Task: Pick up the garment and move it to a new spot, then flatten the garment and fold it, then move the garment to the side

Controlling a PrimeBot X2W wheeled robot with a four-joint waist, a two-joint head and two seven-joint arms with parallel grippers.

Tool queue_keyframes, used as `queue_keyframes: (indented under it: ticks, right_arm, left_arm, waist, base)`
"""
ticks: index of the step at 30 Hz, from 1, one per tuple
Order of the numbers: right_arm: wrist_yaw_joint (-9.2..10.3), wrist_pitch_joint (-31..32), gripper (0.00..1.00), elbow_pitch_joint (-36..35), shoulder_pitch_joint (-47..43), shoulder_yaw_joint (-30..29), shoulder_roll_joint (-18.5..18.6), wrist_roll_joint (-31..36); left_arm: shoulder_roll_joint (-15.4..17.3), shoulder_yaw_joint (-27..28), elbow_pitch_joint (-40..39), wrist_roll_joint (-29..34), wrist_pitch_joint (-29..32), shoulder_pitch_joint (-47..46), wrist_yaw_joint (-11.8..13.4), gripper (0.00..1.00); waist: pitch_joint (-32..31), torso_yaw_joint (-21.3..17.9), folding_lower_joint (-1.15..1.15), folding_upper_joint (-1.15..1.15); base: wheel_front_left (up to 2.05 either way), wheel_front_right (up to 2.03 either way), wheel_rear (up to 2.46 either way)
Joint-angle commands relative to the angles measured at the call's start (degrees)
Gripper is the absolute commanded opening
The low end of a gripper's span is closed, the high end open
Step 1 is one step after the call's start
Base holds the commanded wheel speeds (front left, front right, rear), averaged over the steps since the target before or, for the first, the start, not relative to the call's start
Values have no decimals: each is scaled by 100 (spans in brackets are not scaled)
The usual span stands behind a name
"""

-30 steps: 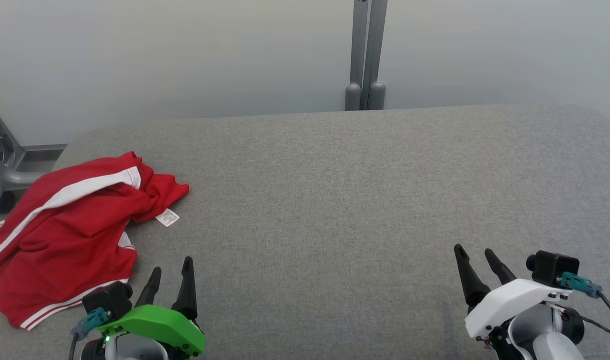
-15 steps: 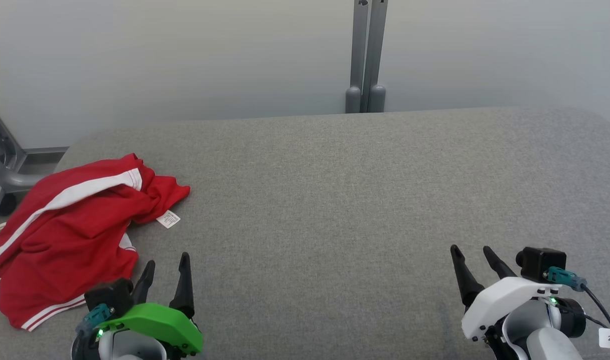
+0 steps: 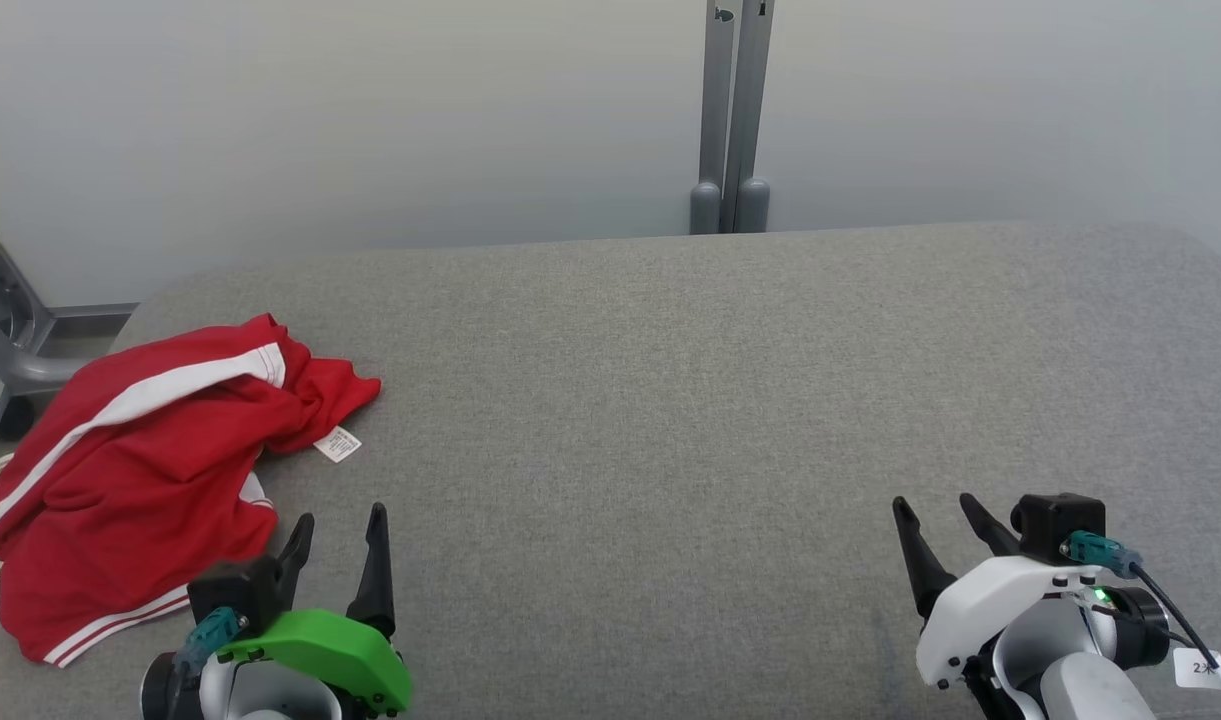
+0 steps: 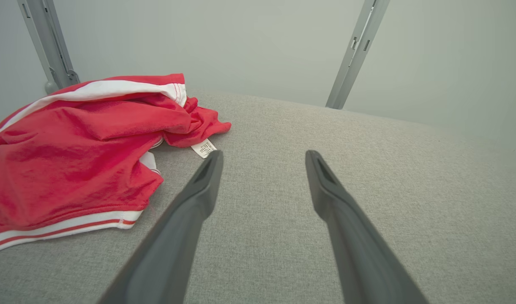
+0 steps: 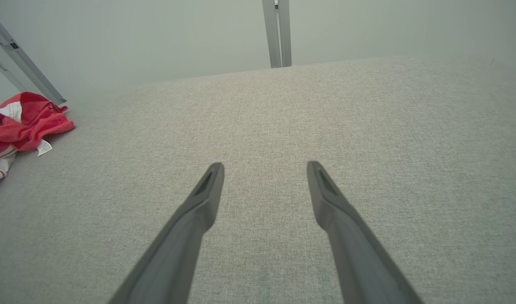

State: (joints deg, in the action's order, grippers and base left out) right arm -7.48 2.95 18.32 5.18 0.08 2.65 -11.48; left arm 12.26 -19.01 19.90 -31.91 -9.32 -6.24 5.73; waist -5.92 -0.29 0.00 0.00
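The garment (image 3: 130, 470) is a crumpled red piece with white stripes, lying at the left end of the grey padded table (image 3: 670, 400); a white label sticks out at its right side. It also appears in the left wrist view (image 4: 72, 156) and, small, at the left of the right wrist view (image 5: 17, 122). My left gripper (image 3: 340, 518), under a green cover, is open just right of the garment's near corner, with nothing between its fingers (image 4: 262, 154). My right gripper (image 3: 935, 503), under a white cover, is open over bare table at the near right (image 5: 264, 164).
A grey upright post (image 3: 730, 110) stands behind the table's far edge against a pale wall. A grey metal frame (image 3: 10, 330) sits off the table's left end. Bare grey surface stretches from the garment to the right edge.
The picture has shifted down a little, so the camera moved. Both grippers have stayed about where they were; the garment lies as it did.
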Motion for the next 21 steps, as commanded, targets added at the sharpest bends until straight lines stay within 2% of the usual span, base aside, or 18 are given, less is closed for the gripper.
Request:
queue_keyframes:
  ticks: [1,14,21]
  right_arm:
    - [-2,-11,100,23,91,15,31,108]
    - [-2,-44,100,134,110,53,35,622]
    - [-2,-42,100,152,90,84,35,560]
  left_arm:
    - [57,-36,-36,109,-51,-60,40,100]
    - [117,-189,-28,391,-168,1,117,100]
    - [139,-200,-32,329,-164,17,123,100]
  waist:
    - [-8,-2,0,0]
    - [-77,11,0,0]
    - [-81,-2,0,0]
  base:
    - [0,0,0]
    - [0,0,0]
    - [0,0,0]
